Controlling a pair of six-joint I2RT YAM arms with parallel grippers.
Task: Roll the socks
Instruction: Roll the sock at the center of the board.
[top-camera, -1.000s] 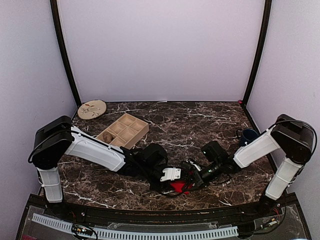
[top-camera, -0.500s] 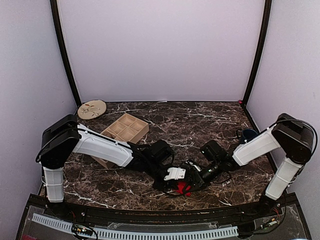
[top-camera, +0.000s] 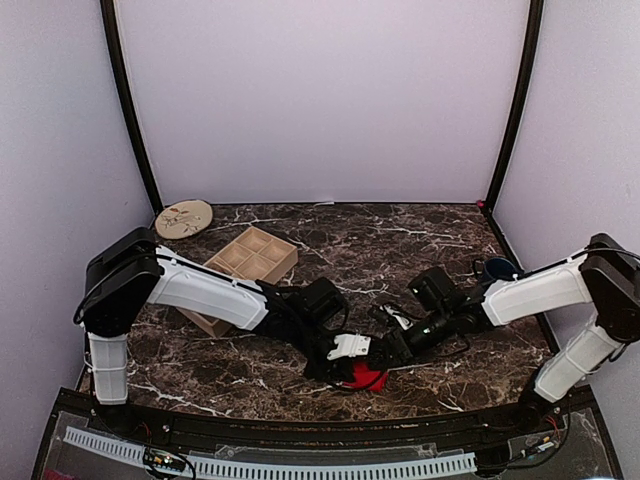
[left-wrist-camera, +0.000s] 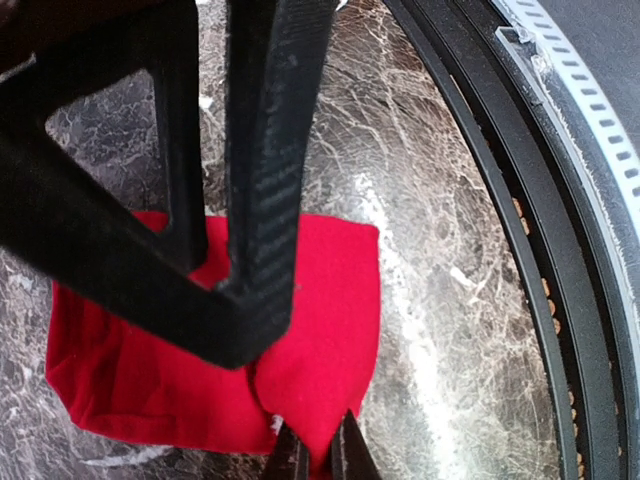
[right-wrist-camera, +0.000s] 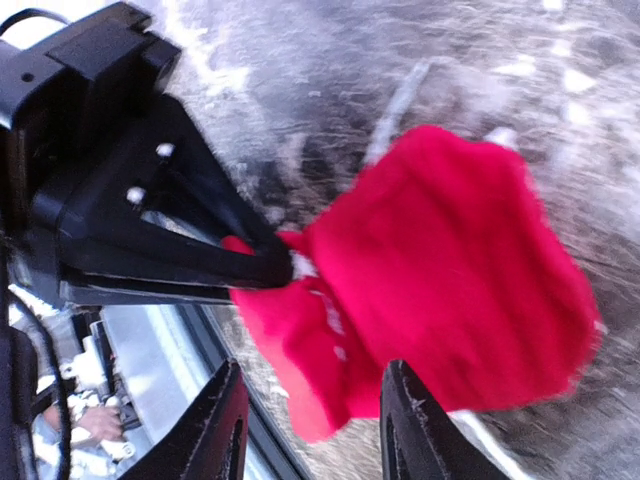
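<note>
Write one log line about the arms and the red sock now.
left gripper: shut on edge of bright red fabric sock | right gripper: open, straddling it | sock: folded, on dark marble table

the sock (top-camera: 367, 379) lies on the tabletop (top-camera: 400, 235), close to the near edge and about halfway along it. the left gripper (right-wrist-camera: 287, 266) comes in from the left and nips one side of the sock. the right gripper (right-wrist-camera: 312, 420) comes in from the right, its two fingers apart with a bit of the sock between them. the wooden tray (top-camera: 247, 262) sits on the left half of the tabletop. a round plate (top-camera: 184, 218) lies in the far left corner, behind the tray. a cup (top-camera: 493, 270) sits by the right edge.
</note>
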